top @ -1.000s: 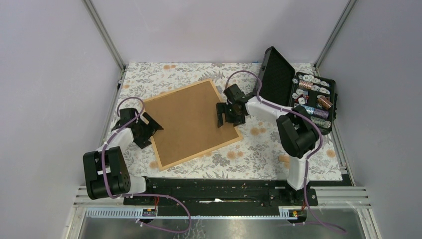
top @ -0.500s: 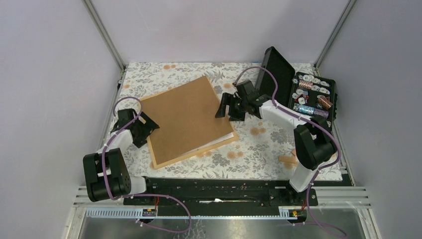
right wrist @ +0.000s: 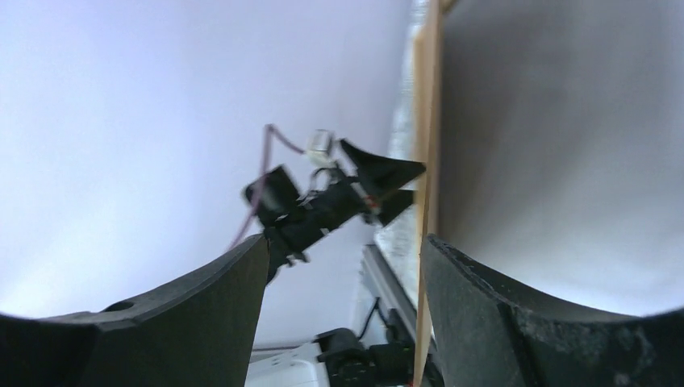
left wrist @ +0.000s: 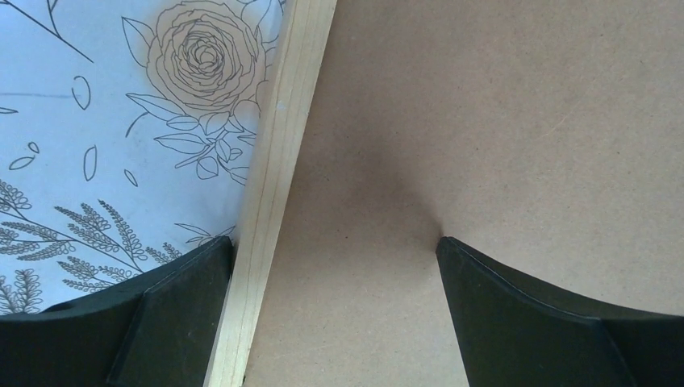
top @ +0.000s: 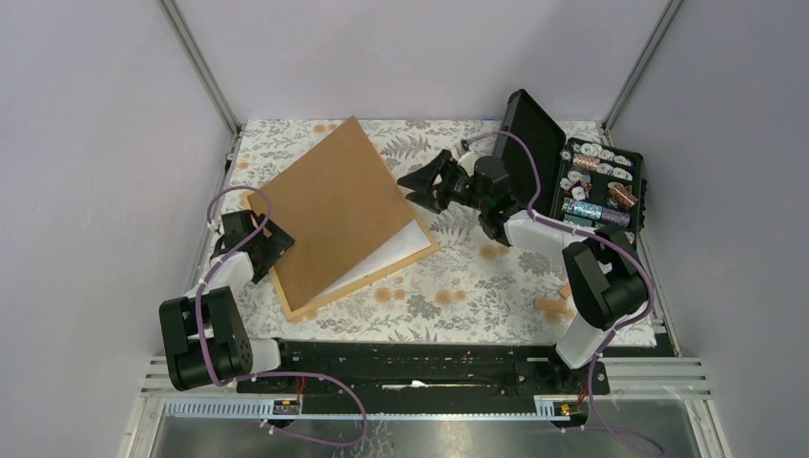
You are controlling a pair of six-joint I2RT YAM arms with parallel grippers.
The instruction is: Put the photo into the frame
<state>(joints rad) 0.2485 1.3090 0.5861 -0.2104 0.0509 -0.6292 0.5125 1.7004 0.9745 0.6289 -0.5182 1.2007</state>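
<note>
The light-wood frame (top: 367,283) lies on the floral cloth, left of centre. A brown backing board (top: 329,205) leans up out of it, right edge raised, left edge down in the frame. My right gripper (top: 410,191) is open at that raised edge; in the right wrist view the thin board edge (right wrist: 423,185) stands against one finger (right wrist: 484,290) of the right gripper (right wrist: 345,242). My left gripper (top: 267,239) is open and straddles the frame's left rail (left wrist: 278,185) and the board (left wrist: 484,121). A white sheet (top: 396,250) shows under the board. The photo's picture side is hidden.
An open black hard case (top: 534,153) stands at the back right, with a tray of small items (top: 601,186) inside it. A small wooden block (top: 551,303) lies on the floral cloth (top: 458,286) by the right arm's base. Enclosure walls close in on both sides.
The board lay flat in the frame; its right edge has swung up and leftward with my right gripper, baring the white sheet. The right jaws have narrowed slightly. The left gripper barely moved.
</note>
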